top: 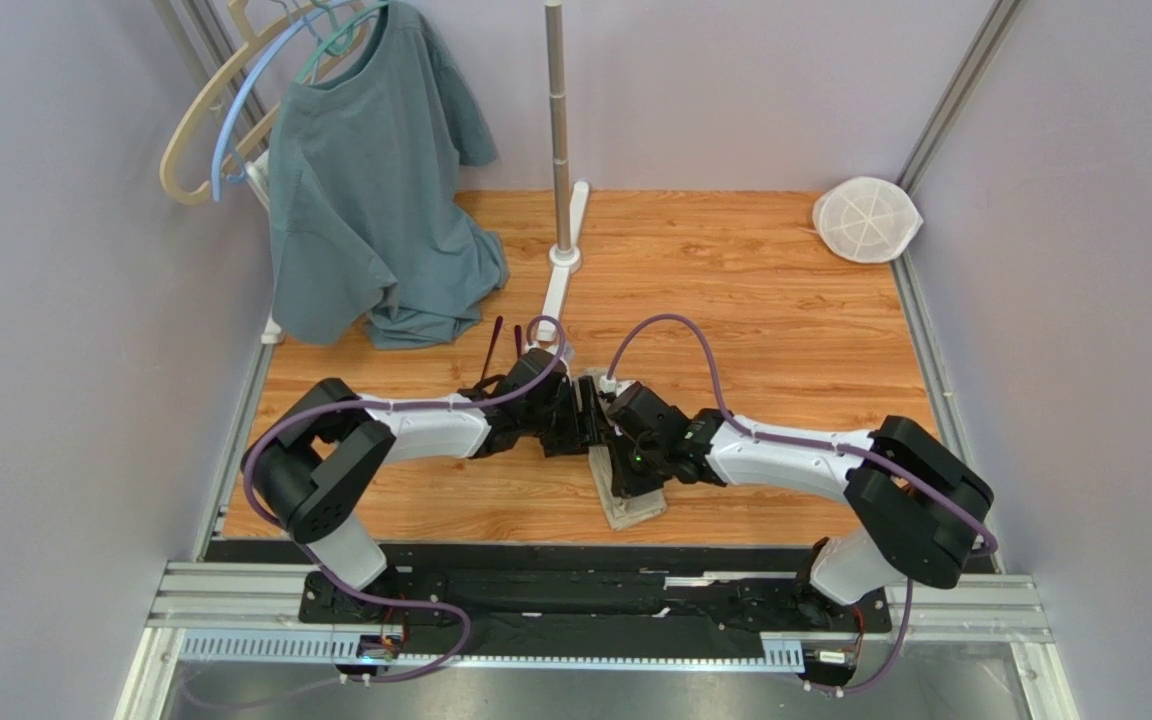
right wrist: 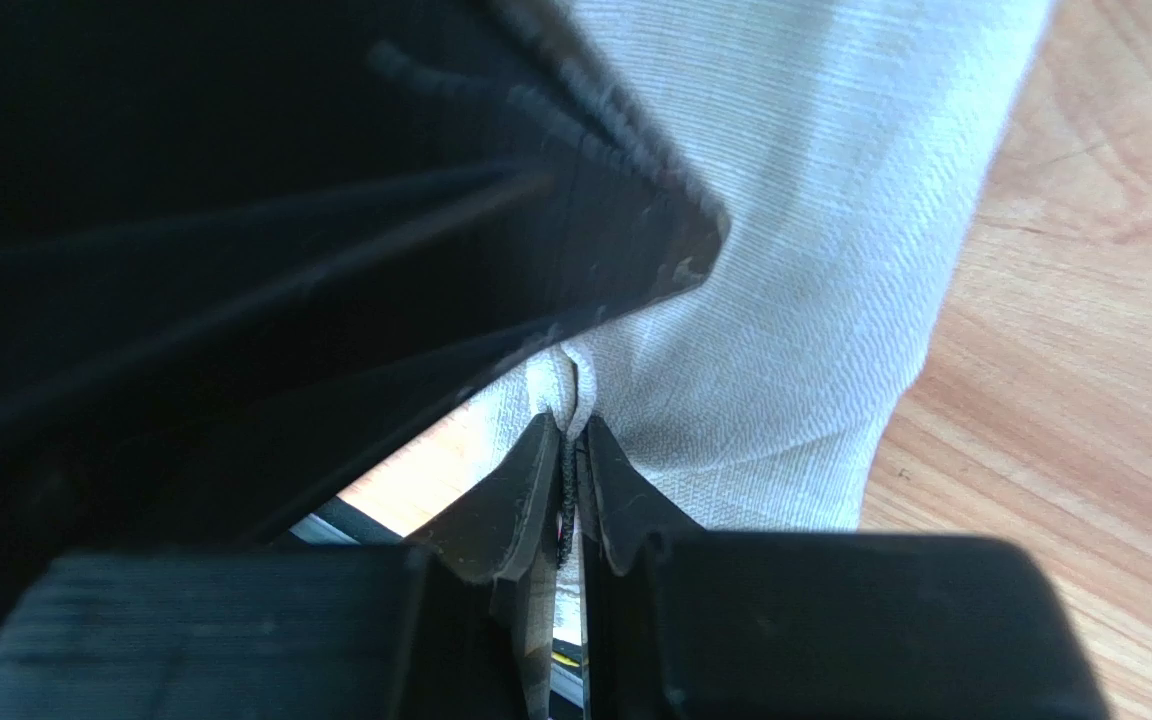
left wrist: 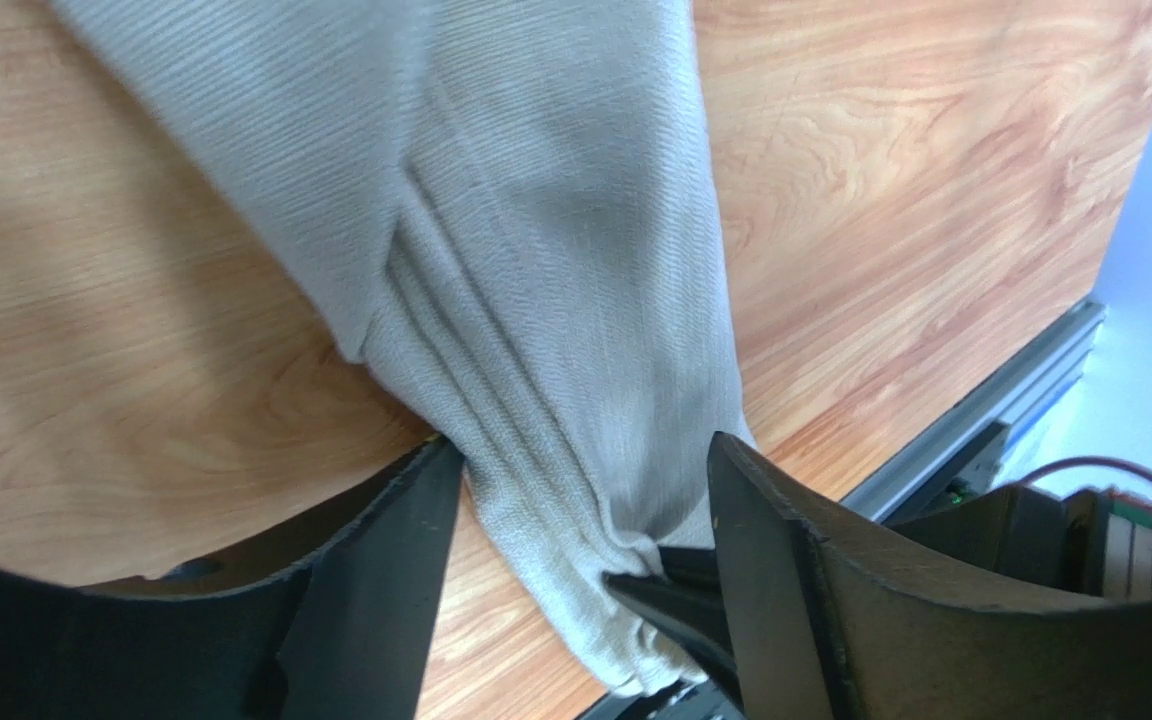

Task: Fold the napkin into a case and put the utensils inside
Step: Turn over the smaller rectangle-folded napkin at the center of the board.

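Observation:
The napkin lies folded into a narrow beige strip on the wooden table, near the front edge. In the left wrist view the napkin runs between my left gripper's open fingers, which straddle it. My right gripper is shut on a bunched fold of the napkin; its dark tips also show in the left wrist view. Both grippers meet over the napkin's middle in the top view, left gripper, right gripper. Two thin dark spoon handles stick out behind the left arm; their bowls are hidden.
A grey-green T-shirt hangs on hangers at the back left. A metal pole on a white base stands at the back middle. A white mesh disc lies at the back right. A metal rail borders the table's near edge.

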